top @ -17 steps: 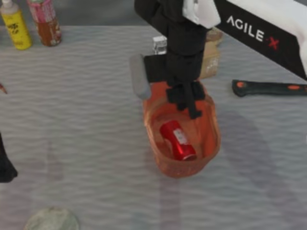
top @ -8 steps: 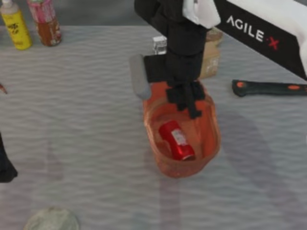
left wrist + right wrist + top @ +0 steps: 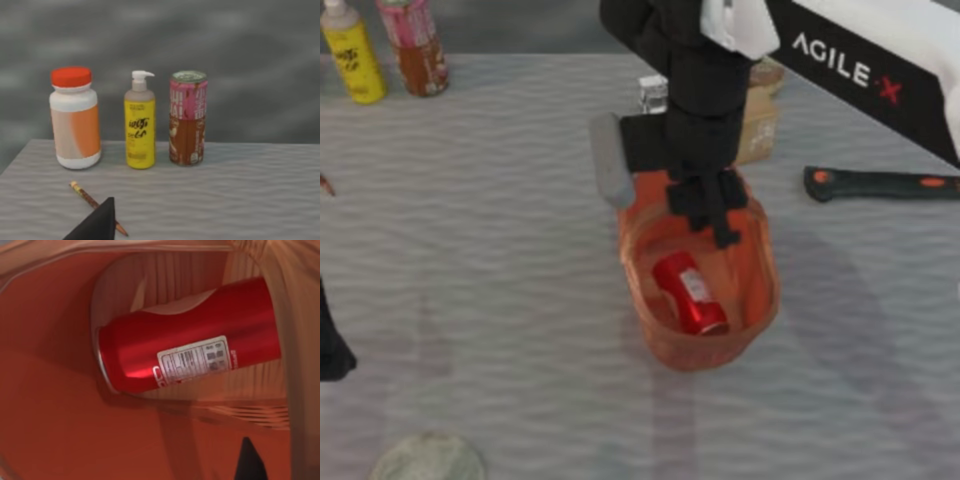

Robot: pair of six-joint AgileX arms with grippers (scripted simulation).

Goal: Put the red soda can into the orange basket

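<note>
The left gripper [image 3: 332,350] sits parked at the table's left edge; I cannot tell how its fingers stand. Far left, the yellow pump bottle [image 3: 352,55] and pink-labelled can [image 3: 412,45] line the back edge (a pencil [image 3: 95,204] lies nearer). Open table stretches to the orange basket [image 3: 760,300], where the red soda can [image 3: 690,292] lies on its side. The right gripper [image 3: 712,215] hangs over the basket's far rim, fingers closed on it. A black-handled tool [image 3: 880,184] lies right.

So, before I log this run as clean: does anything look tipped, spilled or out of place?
Only the red soda can: it lies on its side inside the orange basket, below the right gripper. Nothing spilled.
</note>
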